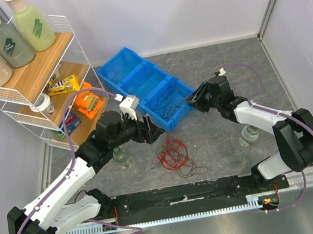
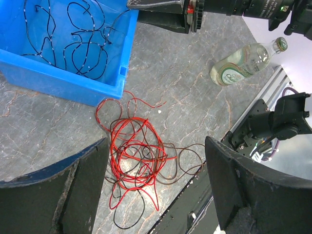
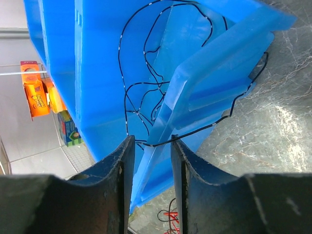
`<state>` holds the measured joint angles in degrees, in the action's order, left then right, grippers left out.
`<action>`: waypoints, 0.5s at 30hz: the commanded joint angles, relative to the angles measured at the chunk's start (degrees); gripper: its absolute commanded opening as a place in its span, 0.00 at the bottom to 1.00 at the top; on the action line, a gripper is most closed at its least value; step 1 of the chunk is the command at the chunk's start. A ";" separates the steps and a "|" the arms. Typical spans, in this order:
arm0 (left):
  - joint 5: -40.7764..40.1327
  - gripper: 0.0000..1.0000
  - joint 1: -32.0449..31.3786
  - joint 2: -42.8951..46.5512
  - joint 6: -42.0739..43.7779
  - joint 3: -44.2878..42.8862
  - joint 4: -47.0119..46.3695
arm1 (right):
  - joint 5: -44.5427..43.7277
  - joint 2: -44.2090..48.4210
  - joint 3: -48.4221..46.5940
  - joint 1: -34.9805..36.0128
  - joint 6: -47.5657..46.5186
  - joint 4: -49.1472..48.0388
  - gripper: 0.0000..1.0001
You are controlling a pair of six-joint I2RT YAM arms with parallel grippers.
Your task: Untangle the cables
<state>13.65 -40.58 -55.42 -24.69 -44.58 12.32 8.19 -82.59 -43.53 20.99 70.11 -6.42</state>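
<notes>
Blue bins (image 1: 123, 65) near wire rack (image 1: 39, 68) — glass bottles (image 1: 122, 157) on table (image 1: 214, 64).

In the right wrist view the bin (image 3: 97, 73) runs off the top edge, and only a sliver of the red cables (image 3: 168, 220) shows low between the fingers (image 3: 117, 170). A black wire (image 3: 195, 132) crosses their gap; whether it lies between the tips or beyond cannot be told. From above, the left arm (image 1: 65, 181) hides part of a bottle (image 1: 123, 159).
</notes>
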 commanded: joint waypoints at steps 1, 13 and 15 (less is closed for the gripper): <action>0.15 0.85 -0.03 -0.13 -1.24 -0.42 -0.45 | -0.71 2.51 -1.03 -0.69 -2.08 -0.36 0.41; 0.85 0.85 -0.03 -0.74 -1.15 0.02 -1.24 | -0.63 0.94 -4.46 -1.92 -2.52 4.66 0.44; 0.59 0.85 0.06 -0.66 -1.15 0.02 -1.24 | -0.54 0.06 -4.81 -1.92 -1.91 4.57 0.39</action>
<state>13.69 -40.58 -56.12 -24.69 -44.58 12.29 7.57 -81.36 -45.25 19.35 67.88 -1.76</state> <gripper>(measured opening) 0.849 0.430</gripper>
